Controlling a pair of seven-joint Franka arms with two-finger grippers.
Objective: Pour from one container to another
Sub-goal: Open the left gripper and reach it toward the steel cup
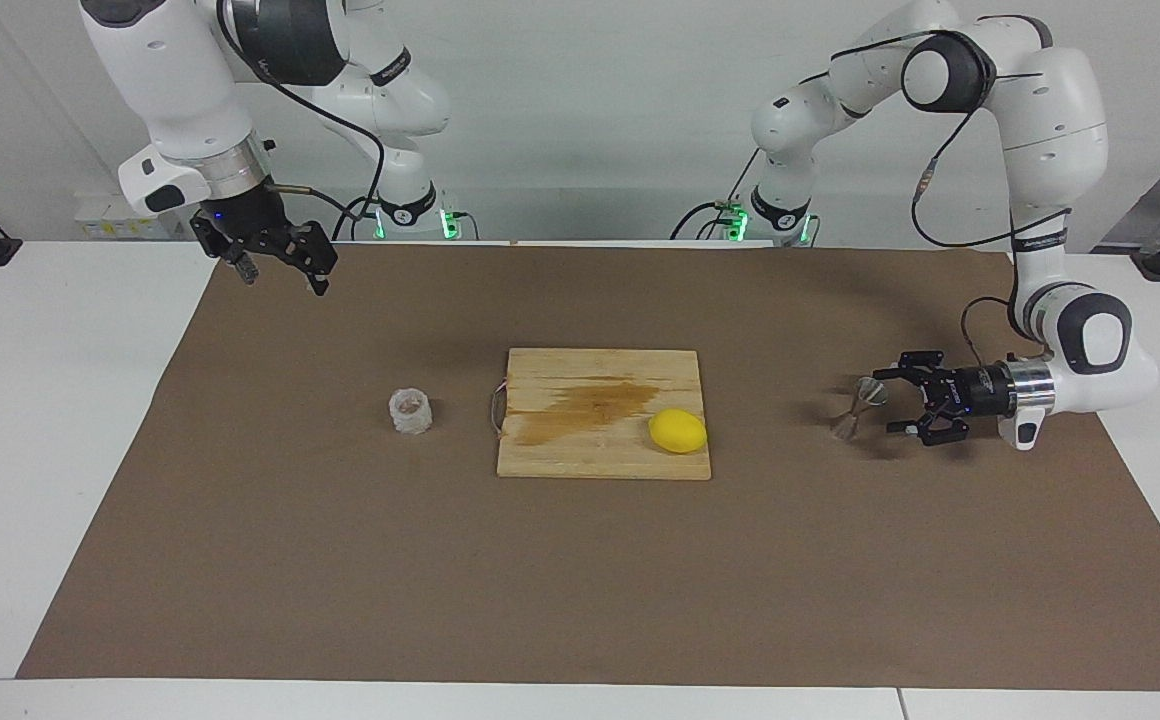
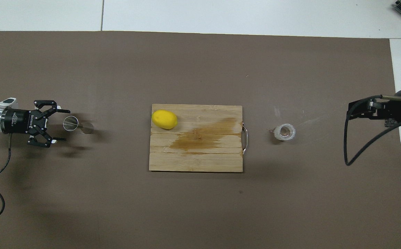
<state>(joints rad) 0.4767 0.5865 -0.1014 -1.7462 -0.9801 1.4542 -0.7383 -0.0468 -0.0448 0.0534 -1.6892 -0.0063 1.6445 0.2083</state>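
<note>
The translucent crinkled cup (image 1: 410,411) (image 2: 284,132) stands upright on the brown mat toward the right arm's end of the table. The grey metal hourglass jigger (image 1: 857,408) (image 2: 78,126) stands toward the left arm's end. My left gripper (image 1: 885,400) (image 2: 66,125) lies level, low over the mat, pointing at the jigger. It is open, and its fingertips reach just to either side of the jigger's upper cone without a visible touch. My right gripper (image 1: 280,275) hangs open and raised over the mat's edge on its own side, well apart from the cup.
A wooden cutting board (image 1: 600,455) (image 2: 193,159) with a dark stain and a metal handle lies between cup and jigger. A yellow lemon (image 1: 678,431) (image 2: 164,119) rests on it, on the jigger's side. White table borders the mat.
</note>
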